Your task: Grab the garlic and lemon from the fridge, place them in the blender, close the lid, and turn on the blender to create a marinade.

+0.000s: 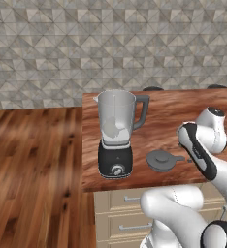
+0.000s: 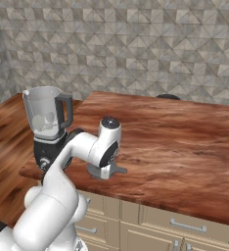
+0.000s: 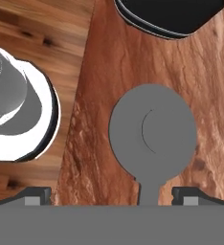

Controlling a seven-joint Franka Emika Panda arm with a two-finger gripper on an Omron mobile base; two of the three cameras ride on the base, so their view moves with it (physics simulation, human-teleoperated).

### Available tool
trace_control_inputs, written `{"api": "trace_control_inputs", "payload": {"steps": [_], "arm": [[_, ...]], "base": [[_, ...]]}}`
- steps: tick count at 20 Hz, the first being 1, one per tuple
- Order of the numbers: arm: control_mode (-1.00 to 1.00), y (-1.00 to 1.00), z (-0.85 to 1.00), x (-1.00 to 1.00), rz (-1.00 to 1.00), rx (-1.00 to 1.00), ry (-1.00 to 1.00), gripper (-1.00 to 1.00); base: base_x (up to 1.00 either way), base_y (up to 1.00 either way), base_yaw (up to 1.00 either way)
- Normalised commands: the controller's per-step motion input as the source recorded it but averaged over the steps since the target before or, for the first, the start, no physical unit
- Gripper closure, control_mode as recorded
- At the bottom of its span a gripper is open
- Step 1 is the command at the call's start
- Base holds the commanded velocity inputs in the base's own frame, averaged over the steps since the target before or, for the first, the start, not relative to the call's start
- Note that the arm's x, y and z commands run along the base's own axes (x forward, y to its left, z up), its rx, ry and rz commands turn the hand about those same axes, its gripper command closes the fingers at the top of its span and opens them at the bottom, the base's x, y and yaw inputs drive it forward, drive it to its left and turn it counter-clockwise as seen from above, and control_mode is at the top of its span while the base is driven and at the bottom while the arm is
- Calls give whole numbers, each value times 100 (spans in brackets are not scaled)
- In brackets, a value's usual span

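The wooden worktop (image 1: 173, 121) carries the blender (image 1: 116, 133) near its left edge, with a pale lump seen inside the clear jar. Just right of the blender's black base, the dark grey lid (image 1: 162, 160) lies flat on the worktop. The tool (image 3: 111, 194) is held directly above the lid, its fingertips (image 3: 36, 195) spread wide and gripping nothing. In the hand view, the lid's tab is shown between the tips; in the right base view, the lid (image 2: 117, 169) is largely hidden by the arm.

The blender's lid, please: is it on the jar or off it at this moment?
Off. The lid lies flat on the wooden counter beside the blender, whose jar top stands uncovered.
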Motion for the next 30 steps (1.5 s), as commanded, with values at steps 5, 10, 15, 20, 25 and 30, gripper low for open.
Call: {"api": "trace_control_inputs", "payload": {"steps": [5, 10, 15, 20, 25, 30], "arm": [[-100, -19, -25, 21, 0, 0, 2, -100], [-100, -15, -22, 21, 0, 0, 1, -100], [-100, -7, -15, 24, 0, 0, 1, -100], [-100, 0, -13, 25, 0, 0, 1, -100], [-100, -1, -15, 22, 0, 0, 1, -100], [-100, -9, -22, 18, 0, 0, 2, -100]], "base": [[0, 0, 0], [0, 0, 0], [0, 0, 0], [0, 0, 0], [0, 0, 0], [0, 0, 0]]}}
